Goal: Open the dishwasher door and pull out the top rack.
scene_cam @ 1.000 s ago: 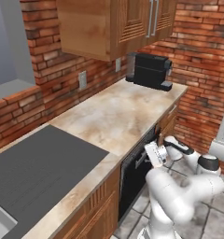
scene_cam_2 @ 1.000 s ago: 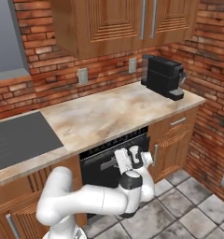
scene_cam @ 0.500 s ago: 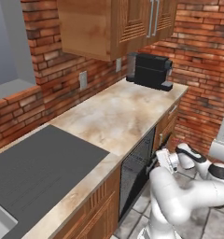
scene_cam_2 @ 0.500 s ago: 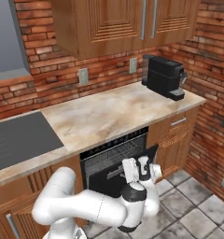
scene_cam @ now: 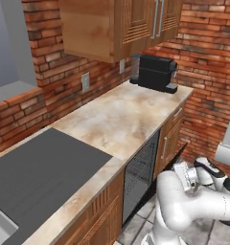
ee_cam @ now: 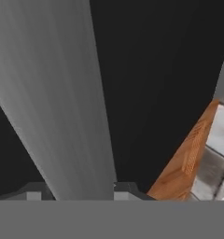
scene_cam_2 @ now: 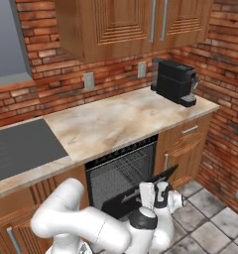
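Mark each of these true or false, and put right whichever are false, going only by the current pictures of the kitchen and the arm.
1. The dishwasher door is shut flat against the cabinets. False: it hangs partly open, tilted outward, with wire racks visible behind it.
2. The hand is closed around the door's silver bar handle. True.
3. The black coffee machine stands on the floor. False: it stands on the marble counter, near the counter's right end.
4. A dark cooktop lies at the counter's left end. True.
5. The top rack is pulled fully out over the door. False: the racks sit inside the dishwasher.
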